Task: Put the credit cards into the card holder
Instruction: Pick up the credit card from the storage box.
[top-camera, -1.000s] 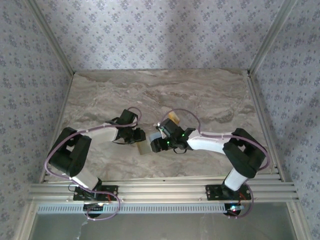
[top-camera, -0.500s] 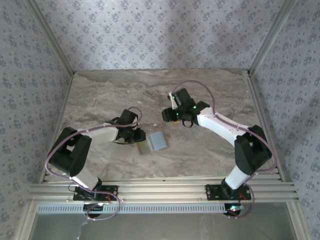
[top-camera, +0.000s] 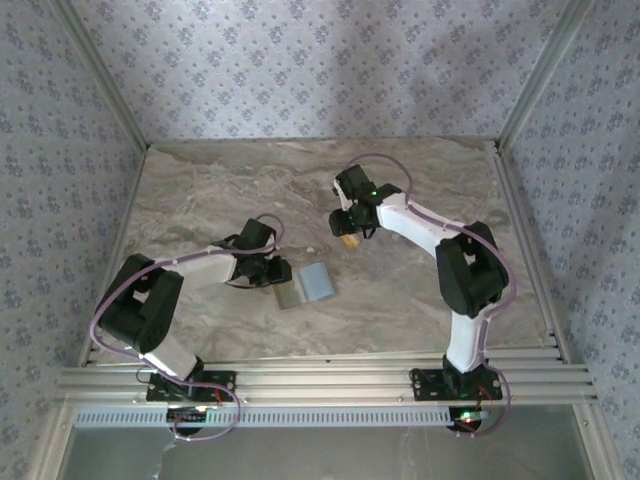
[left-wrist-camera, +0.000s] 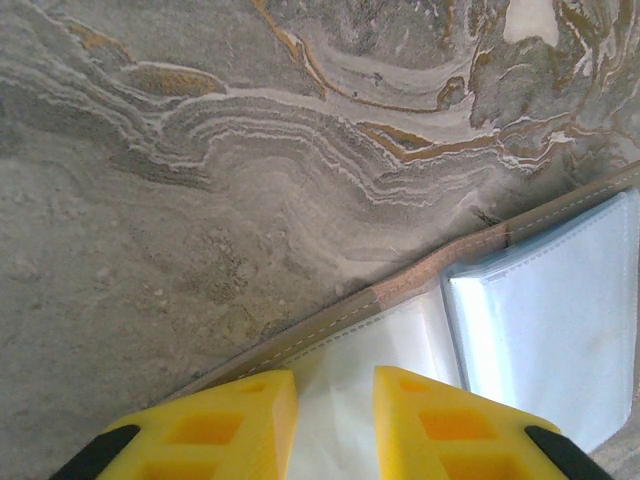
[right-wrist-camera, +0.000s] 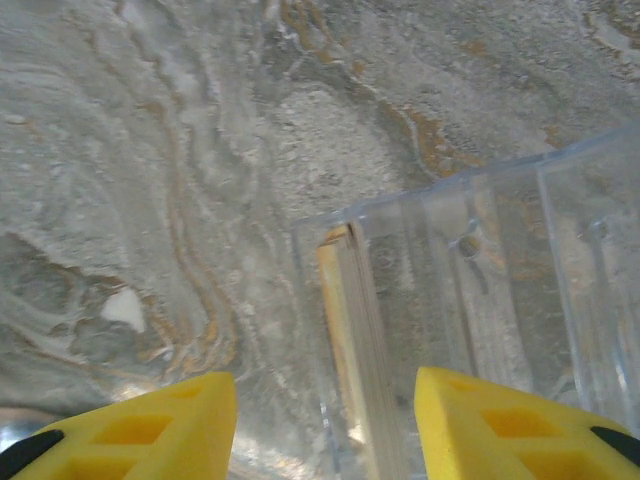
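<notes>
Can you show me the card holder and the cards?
card holder (top-camera: 318, 281), top external view, on its blue-gray right half.
credit cards (right-wrist-camera: 353, 320), right wrist view, on the stack's upper edge.

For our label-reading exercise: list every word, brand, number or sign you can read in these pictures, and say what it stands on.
None can be read.
The card holder shows only bare clear pockets and stitching; the credit cards stand edge-on in a clear rack, faces hidden; the wallpaper bears only a flower pattern.
</notes>
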